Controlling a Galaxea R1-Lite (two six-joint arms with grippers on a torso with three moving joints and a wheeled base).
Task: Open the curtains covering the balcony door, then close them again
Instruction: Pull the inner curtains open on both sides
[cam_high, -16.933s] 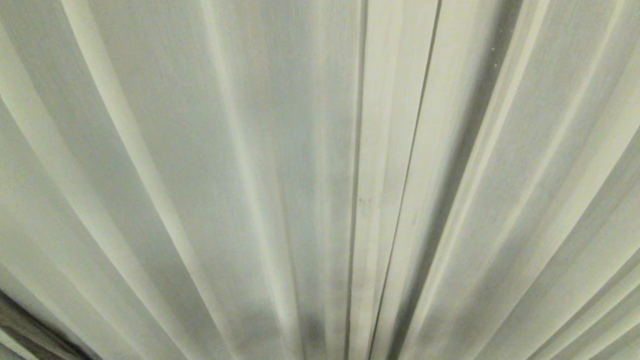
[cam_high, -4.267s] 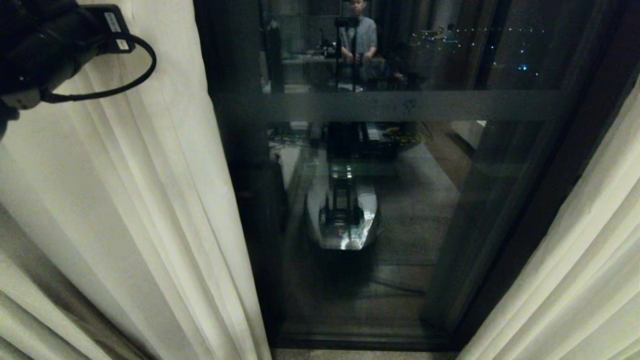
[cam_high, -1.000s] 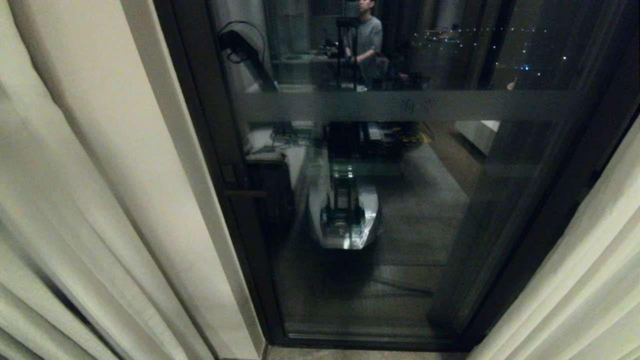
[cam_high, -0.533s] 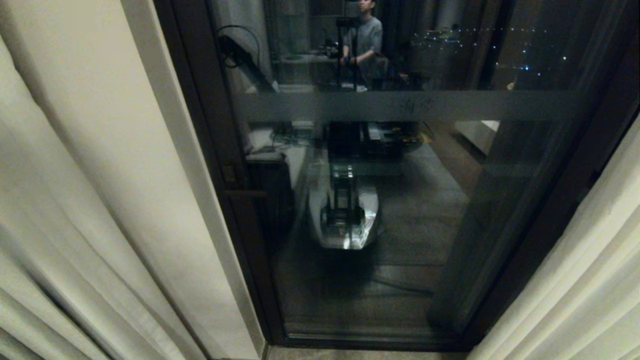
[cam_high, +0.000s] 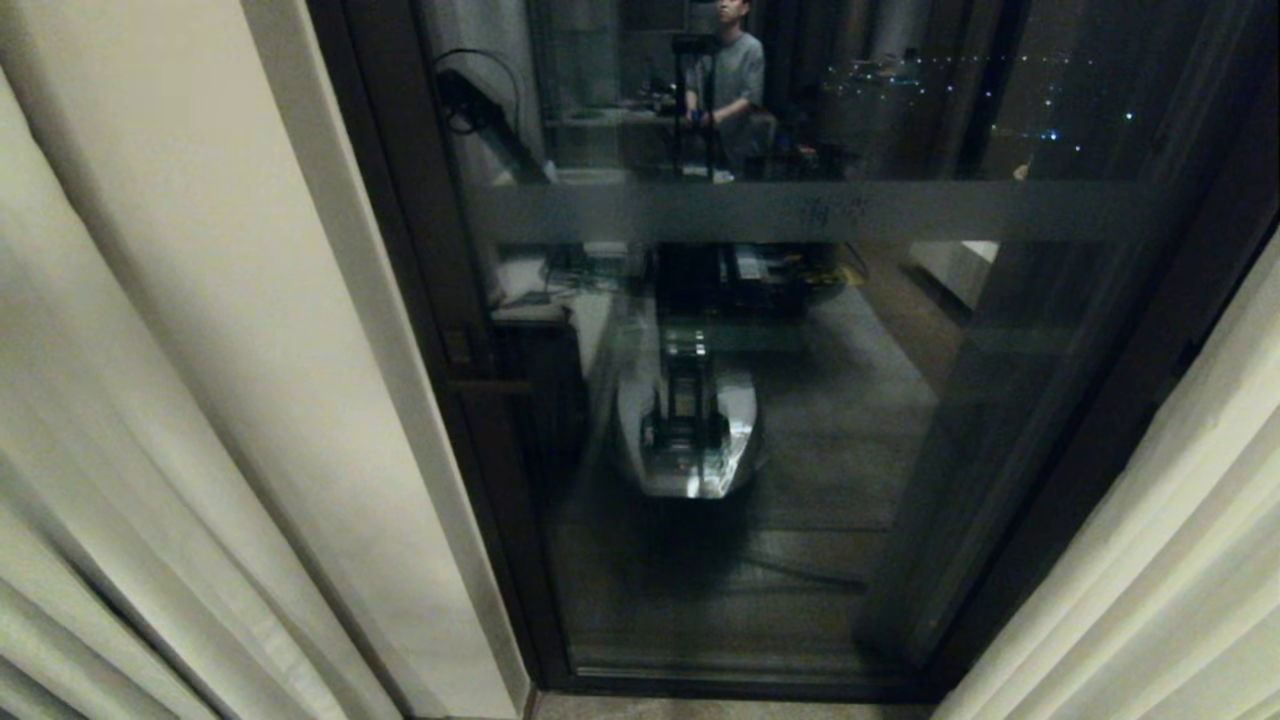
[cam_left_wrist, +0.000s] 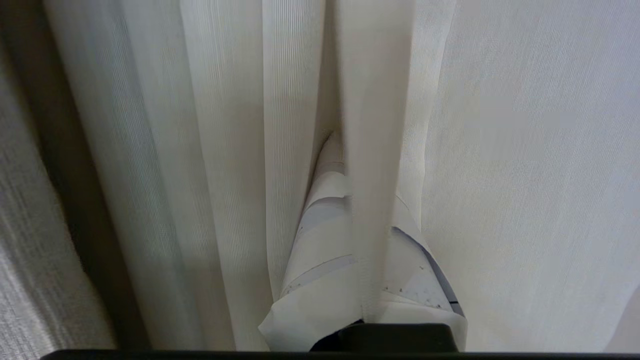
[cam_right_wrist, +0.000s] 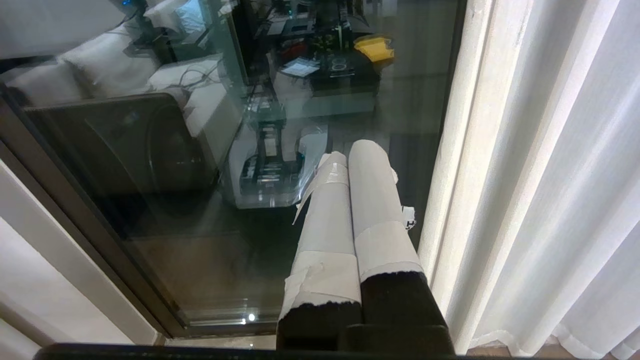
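Between the parted curtains (cam_high: 200, 330), the balcony door (cam_high: 800, 400) is exposed. A fold of the left panel is pinched by the closed left hand (cam_left_wrist: 345, 165); the right hand (cam_right_wrist: 355, 170), closed and empty, is held beside the right panel.

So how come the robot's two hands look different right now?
The left hand is pinched shut on a fold of the curtains, with cloth all around it. The right hand is also shut, but it holds nothing. It points at the balcony door, beside the curtain's edge. Both hands have pale tape wrapped round their fingers.
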